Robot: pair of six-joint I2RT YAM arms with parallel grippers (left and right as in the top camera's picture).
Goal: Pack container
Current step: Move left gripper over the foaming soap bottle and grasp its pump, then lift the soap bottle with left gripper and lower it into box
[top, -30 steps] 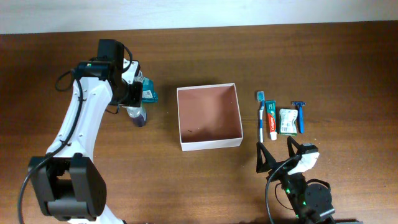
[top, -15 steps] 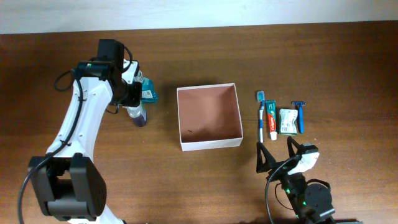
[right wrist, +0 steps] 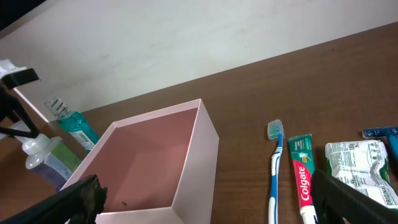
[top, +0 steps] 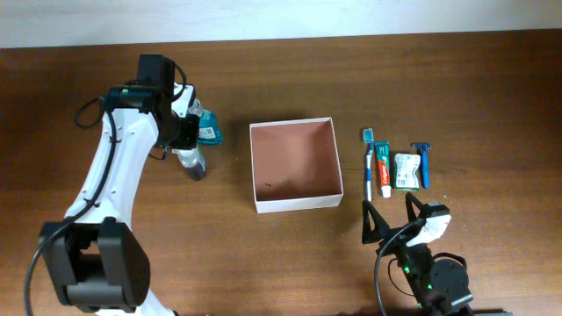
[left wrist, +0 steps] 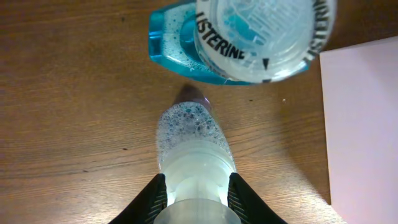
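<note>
The container is a square white-walled box with a reddish-brown inside, mid-table; it also shows in the right wrist view and at the left wrist view's edge. My left gripper is shut on the neck of a clear bottle with foamy liquid, left of the box. In the left wrist view the fingers pinch this bottle. A teal Listerine bottle stands just beside it. My right gripper is open and empty, near the front edge, right of the box.
Right of the box lie a toothbrush, a Colgate toothpaste tube, a small green-white packet and a blue razor. The right wrist view shows them too: toothbrush, toothpaste, packet.
</note>
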